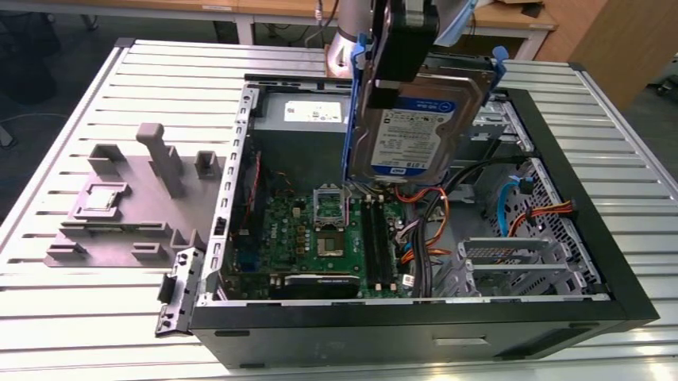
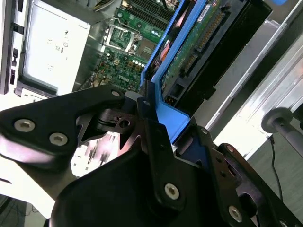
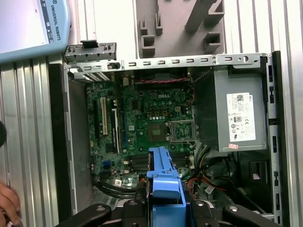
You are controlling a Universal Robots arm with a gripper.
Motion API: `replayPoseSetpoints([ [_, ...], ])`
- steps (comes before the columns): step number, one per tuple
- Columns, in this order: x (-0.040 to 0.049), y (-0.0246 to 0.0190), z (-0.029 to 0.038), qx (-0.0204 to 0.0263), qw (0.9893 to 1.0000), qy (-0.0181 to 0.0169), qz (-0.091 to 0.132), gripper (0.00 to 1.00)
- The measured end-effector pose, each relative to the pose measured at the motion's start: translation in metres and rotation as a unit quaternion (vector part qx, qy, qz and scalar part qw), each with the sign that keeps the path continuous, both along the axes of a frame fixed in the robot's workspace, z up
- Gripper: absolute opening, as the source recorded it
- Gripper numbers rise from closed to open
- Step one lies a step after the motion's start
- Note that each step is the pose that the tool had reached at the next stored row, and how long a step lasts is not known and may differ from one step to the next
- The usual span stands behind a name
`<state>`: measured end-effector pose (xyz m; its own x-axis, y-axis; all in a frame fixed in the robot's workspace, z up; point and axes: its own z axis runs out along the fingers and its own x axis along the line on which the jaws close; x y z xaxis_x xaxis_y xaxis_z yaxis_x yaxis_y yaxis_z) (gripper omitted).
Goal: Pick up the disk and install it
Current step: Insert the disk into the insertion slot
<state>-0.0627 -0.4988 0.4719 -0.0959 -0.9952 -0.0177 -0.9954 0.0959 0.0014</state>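
The tool [image 1: 401, 55] is clamped on the top edge of the disk [image 1: 414, 131], which hangs straight below it, long axis upright, in the air above the open computer case [image 1: 424, 333] and clear of the motherboard [image 1: 317, 238].

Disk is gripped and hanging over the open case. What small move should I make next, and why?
Probably a short sideways shift toward the exterior view's right. The gripper holds the disk on edge above the motherboard, while the metal drive cage sits further toward that side, past the orange cables. At this height it should likely pass over them.
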Motion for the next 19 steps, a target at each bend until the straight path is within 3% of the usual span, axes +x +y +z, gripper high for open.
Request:
replayPoseSetpoints([
  [7, 0.0037, -0.0073, -0.0007, -0.0001, 1.0000, 0.0000, 0.000, 0.37],
  [14, 0.0192, -0.0086, -0.0014, -0.0002, 1.0000, 0.0001, 0.000, 0.37],
  [19, 0.0230, -0.0097, -0.0015, -0.0001, 1.0000, 0.0001, 0.000, 0.37],
])
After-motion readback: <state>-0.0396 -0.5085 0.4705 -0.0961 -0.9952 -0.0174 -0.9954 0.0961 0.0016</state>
